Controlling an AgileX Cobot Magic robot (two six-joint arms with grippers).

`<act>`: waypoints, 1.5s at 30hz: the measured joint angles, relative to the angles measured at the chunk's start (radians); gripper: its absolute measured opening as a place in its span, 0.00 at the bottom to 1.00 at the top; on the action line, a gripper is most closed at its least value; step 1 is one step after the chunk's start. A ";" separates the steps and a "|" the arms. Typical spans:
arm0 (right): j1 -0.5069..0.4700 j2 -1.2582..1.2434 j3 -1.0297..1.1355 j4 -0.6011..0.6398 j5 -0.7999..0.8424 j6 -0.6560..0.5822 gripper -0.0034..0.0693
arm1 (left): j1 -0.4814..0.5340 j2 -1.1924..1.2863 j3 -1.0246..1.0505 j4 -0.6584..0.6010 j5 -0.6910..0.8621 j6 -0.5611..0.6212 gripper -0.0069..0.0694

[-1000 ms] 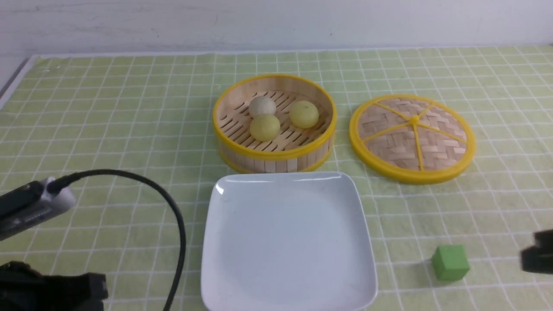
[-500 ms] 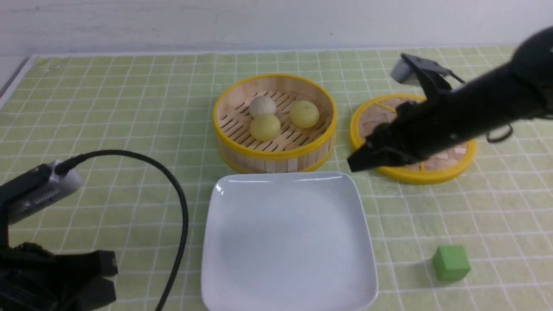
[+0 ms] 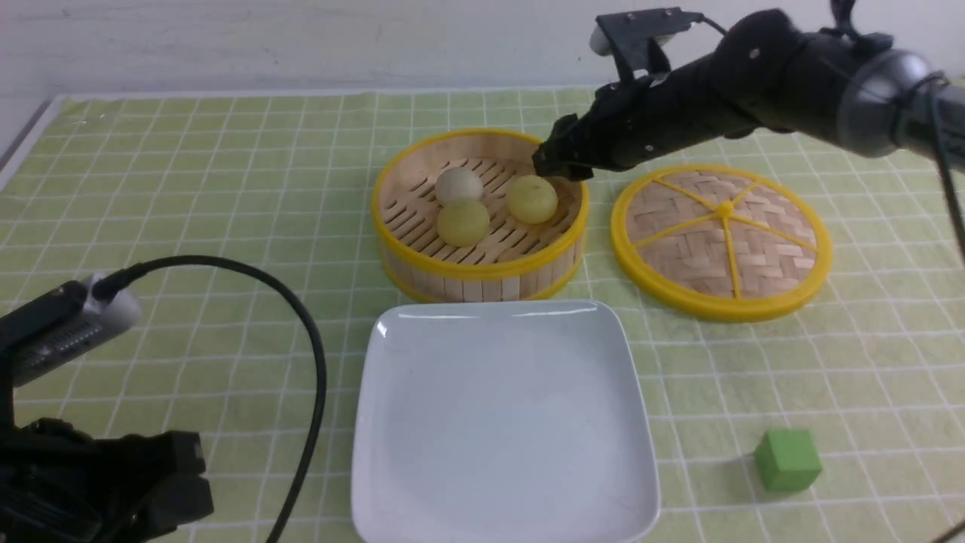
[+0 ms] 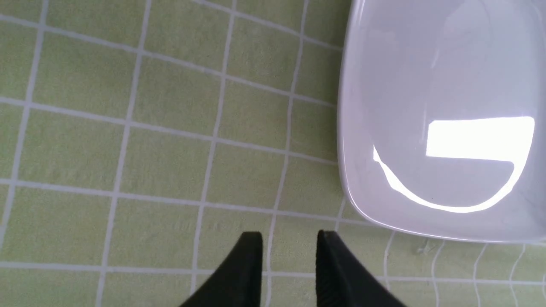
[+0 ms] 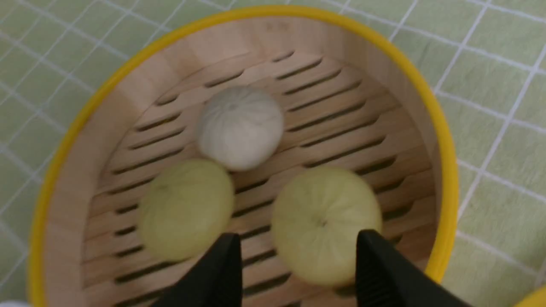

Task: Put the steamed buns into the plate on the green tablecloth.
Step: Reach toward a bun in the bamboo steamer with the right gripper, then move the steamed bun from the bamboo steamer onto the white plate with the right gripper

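Observation:
Three steamed buns lie in the bamboo steamer basket (image 3: 478, 268): an off-white one (image 3: 457, 185) and two yellow-green ones (image 3: 463, 222) (image 3: 531, 199). My right gripper (image 3: 554, 164) is open just above the right yellow-green bun (image 5: 326, 221). In the right wrist view its fingers straddle that bun without holding it (image 5: 298, 238). The white square plate (image 3: 497, 422) lies empty in front of the basket on the green tablecloth (image 3: 188, 188). My left gripper (image 4: 289, 235) hovers over the cloth beside the plate's corner (image 4: 354, 200), jaws a little apart and empty.
The woven lid (image 3: 720, 237) lies right of the basket. A green cube (image 3: 786, 459) sits on the cloth right of the plate. My left arm's black cable (image 3: 301, 339) loops over the cloth left of the plate.
My right arm has swung in from the lower right edge, over the lid, to the basket above the right bun. My left arm has barely shifted.

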 joint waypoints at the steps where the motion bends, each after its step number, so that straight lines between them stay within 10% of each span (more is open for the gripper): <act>1: 0.001 0.019 -0.009 0.000 -0.020 0.000 0.56 | 0.000 0.000 0.000 0.000 0.000 0.000 0.41; 10: 0.029 0.133 -0.050 0.013 -0.106 0.000 0.50 | 0.000 0.000 0.000 0.000 -0.009 0.000 0.42; 17: 0.039 0.122 -0.050 0.011 -0.077 -0.006 0.07 | 0.000 0.000 0.000 0.000 -0.013 0.000 0.42; 34: 0.044 -0.402 0.140 -0.188 0.482 0.194 0.07 | 0.000 0.000 0.000 0.000 -0.013 0.000 0.42; 45: 0.096 -0.507 0.795 0.125 -0.044 0.072 0.09 | 0.000 0.000 0.000 0.001 -0.021 0.000 0.42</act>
